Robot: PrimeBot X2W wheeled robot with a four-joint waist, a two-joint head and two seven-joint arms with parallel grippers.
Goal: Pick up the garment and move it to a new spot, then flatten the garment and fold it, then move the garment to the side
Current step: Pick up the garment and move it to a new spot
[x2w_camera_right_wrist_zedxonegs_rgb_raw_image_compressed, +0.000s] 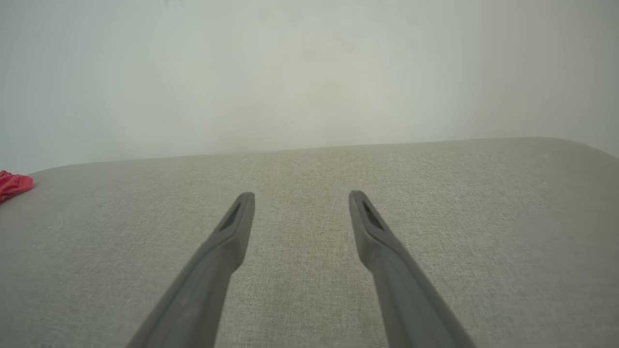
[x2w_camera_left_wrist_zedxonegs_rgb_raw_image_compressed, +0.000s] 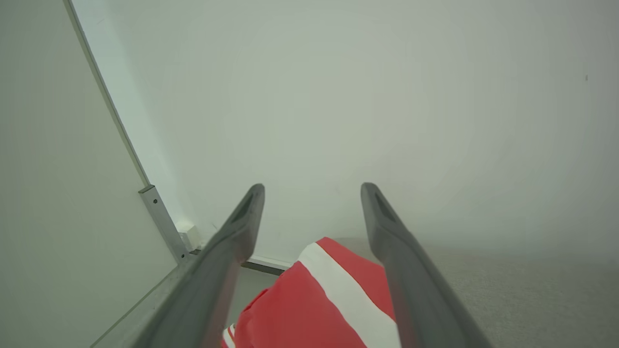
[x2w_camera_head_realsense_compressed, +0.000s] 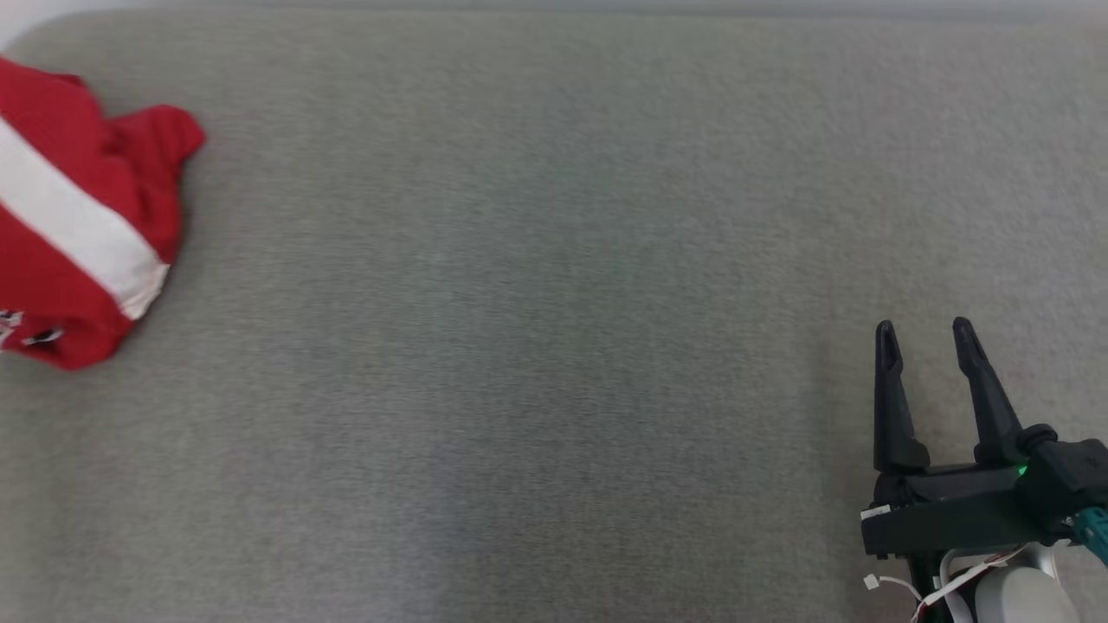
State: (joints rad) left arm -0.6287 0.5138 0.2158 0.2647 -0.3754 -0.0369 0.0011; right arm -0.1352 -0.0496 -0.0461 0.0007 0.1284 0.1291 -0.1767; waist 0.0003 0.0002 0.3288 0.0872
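Note:
A red garment (x2w_camera_head_realsense_compressed: pixel 78 216) with a broad white stripe lies bunched at the left edge of the grey fabric surface (x2w_camera_head_realsense_compressed: pixel 537 329), partly cut off by the head view's border. The left wrist view looks over the same garment (x2w_camera_left_wrist_zedxonegs_rgb_raw_image_compressed: pixel 314 304), which lies below and between the fingers of my left gripper (x2w_camera_left_wrist_zedxonegs_rgb_raw_image_compressed: pixel 312 188); that gripper is open and holds nothing. My right gripper (x2w_camera_head_realsense_compressed: pixel 924 329) hovers open near the surface's lower right corner, far from the garment. In the right wrist view that gripper (x2w_camera_right_wrist_zedxonegs_rgb_raw_image_compressed: pixel 302 195) points across bare fabric, with a red scrap of the garment (x2w_camera_right_wrist_zedxonegs_rgb_raw_image_compressed: pixel 14 184) at the far left.
A pale wall (x2w_camera_right_wrist_zedxonegs_rgb_raw_image_compressed: pixel 309 72) rises behind the surface's far edge. A second white panel with a metal corner strip (x2w_camera_left_wrist_zedxonegs_rgb_raw_image_compressed: pixel 162 224) stands close to the garment's left side. Open grey fabric stretches between the garment and my right gripper.

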